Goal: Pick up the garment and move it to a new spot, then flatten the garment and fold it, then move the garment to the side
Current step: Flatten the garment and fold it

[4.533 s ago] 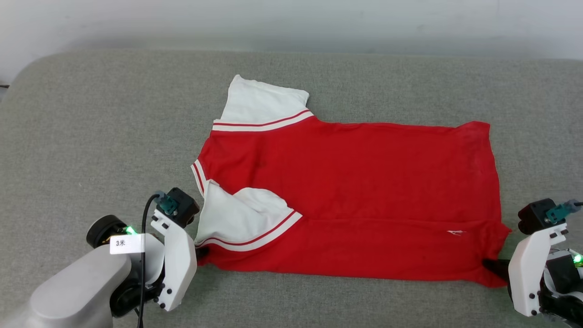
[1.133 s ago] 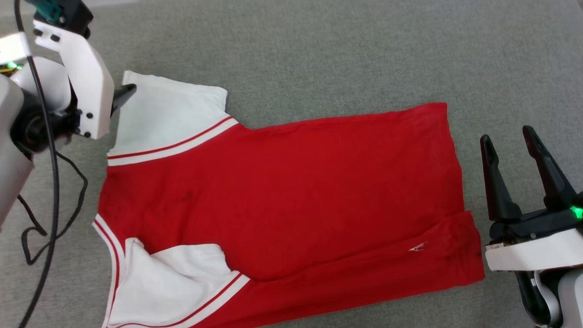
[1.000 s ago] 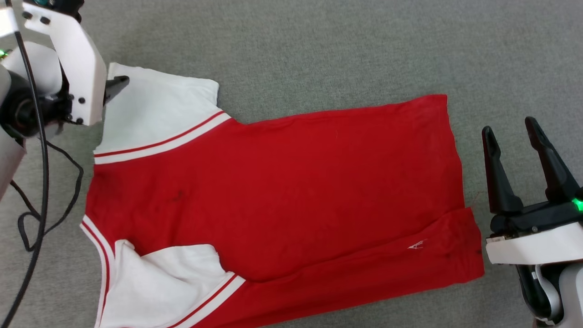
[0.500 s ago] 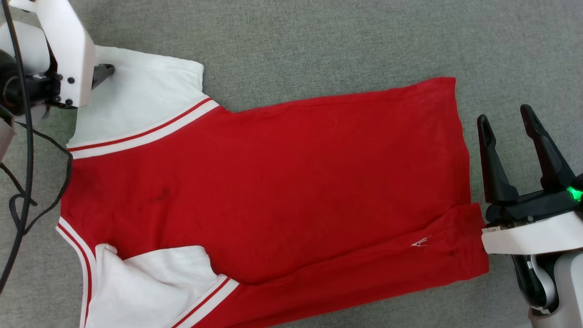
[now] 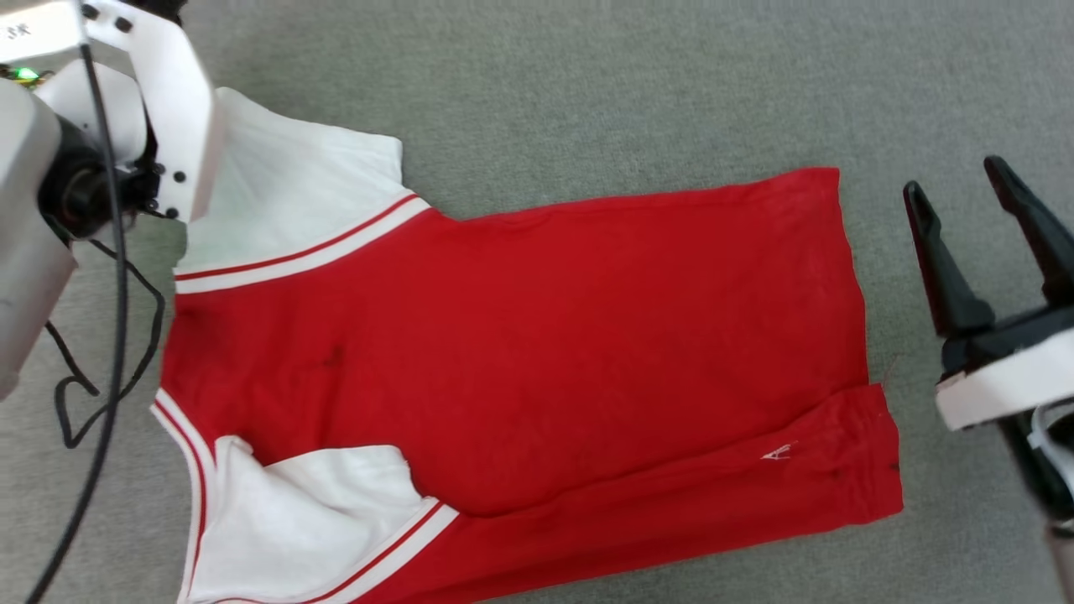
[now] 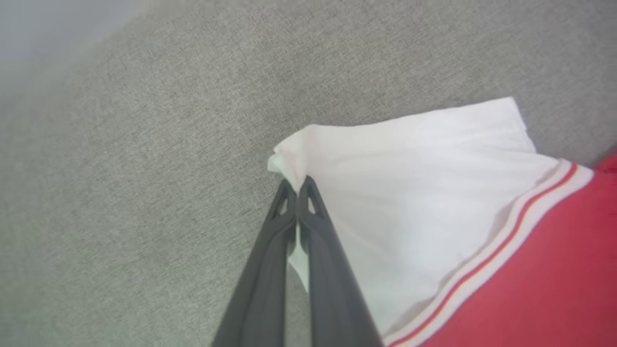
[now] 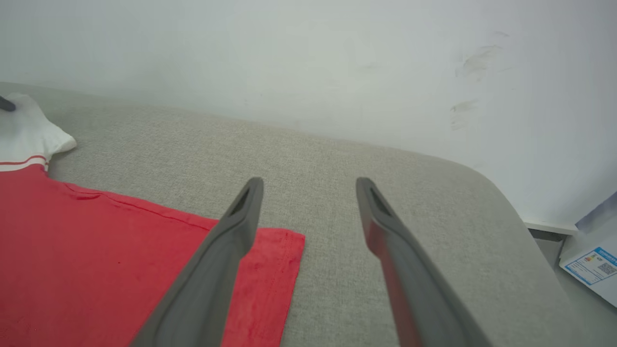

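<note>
Grey fabric worktop [image 5: 587, 84], white wall [image 7: 289, 72] behind.
Head view: garment [image 5: 520, 335] lying flat, near long edge folded over; right gripper [image 5: 954, 178] spread, empty, just beside hem. Tiny white logo [image 5: 776, 453] unreadable.
Left wrist view: left gripper [image 6: 299, 185] pressed together, pinching far sleeve corner [image 6: 289, 156]. Best, I judge: draw outward, low, gently, until sleeve lies smooth.
Right wrist view: blue-white label [image 7: 590, 265] too small to read.

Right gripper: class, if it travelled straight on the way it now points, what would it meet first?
Probably the bare grey cushion beyond the T-shirt's hem, then the white wall; depth is unclear.
</note>
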Robot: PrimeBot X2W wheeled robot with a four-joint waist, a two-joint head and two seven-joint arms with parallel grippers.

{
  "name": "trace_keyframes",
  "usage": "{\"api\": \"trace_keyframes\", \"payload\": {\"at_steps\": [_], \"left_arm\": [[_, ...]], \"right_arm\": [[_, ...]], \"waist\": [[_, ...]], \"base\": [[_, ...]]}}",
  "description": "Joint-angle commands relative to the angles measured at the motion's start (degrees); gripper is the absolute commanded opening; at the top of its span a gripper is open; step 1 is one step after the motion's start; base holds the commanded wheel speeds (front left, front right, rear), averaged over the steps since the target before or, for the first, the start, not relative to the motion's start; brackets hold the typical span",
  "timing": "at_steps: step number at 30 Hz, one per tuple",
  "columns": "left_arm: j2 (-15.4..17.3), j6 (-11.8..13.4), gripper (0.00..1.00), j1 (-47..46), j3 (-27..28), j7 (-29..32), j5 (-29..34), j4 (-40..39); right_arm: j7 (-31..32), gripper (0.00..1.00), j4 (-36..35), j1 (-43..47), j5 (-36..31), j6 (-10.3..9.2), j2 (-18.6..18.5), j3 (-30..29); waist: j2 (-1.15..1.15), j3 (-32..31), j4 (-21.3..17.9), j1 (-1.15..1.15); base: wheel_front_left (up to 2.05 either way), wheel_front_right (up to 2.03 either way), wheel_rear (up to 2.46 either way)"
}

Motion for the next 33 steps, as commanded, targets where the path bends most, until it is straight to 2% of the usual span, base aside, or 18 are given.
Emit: {"api": "trace_keyframes", "payload": {"at_steps": [1, 7, 12, 19, 25, 33], "left_arm": [[-0.4, -0.5, 0.00, 0.2, -0.6, -1.2, 0.7, -0.8], [-1.6, -1.4, 0.00, 0.8, -2.0, -4.3, 1.5, -3.4], [-2.3, -1.8, 0.00, 0.6, -2.9, -6.1, 1.9, -5.5], [-2.8, -2.1, 0.00, -1.1, -4.0, -7.6, 2.7, -7.9], [-3.4, -2.2, 0.00, -2.5, -4.7, -8.7, 3.2, -9.3], [-3.6, -2.2, 0.00, -3.8, -5.3, -9.7, 3.5, -9.7]], "right_arm": [[3.0, 1.00, -0.6, -2.2, 1.5, -0.07, -2.0, 0.8], [18.6, 1.00, 0.0, -8.6, 8.5, -0.07, -11.0, 4.7], [32.8, 1.00, 2.6, -14.2, 14.1, -0.07, -16.8, 9.5], [47.2, 1.00, 7.5, -21.8, 19.2, -0.07, -20.1, 17.0], [50.9, 1.00, 13.4, -26.6, 20.2, -0.07, -19.2, 22.1], [50.0, 1.00, 21.1, -29.7, 19.4, -0.07, -17.5, 28.3]], "waist": [[0.00, -1.3, 1.0, 0.00], [0.00, -2.4, 3.1, 0.00], [0.00, -2.3, 4.6, 0.00], [0.00, -1.1, 6.6, 0.00], [0.00, 0.7, 8.2, 0.00], [0.00, 2.6, 9.2, 0.00]], "base": [[0.00, 0.00, 0.00], [0.00, 0.00, 0.00], [0.00, 0.00, 0.00], [0.00, 0.00, 0.00], [0.00, 0.00, 0.00], [0.00, 0.00, 0.00]]}}
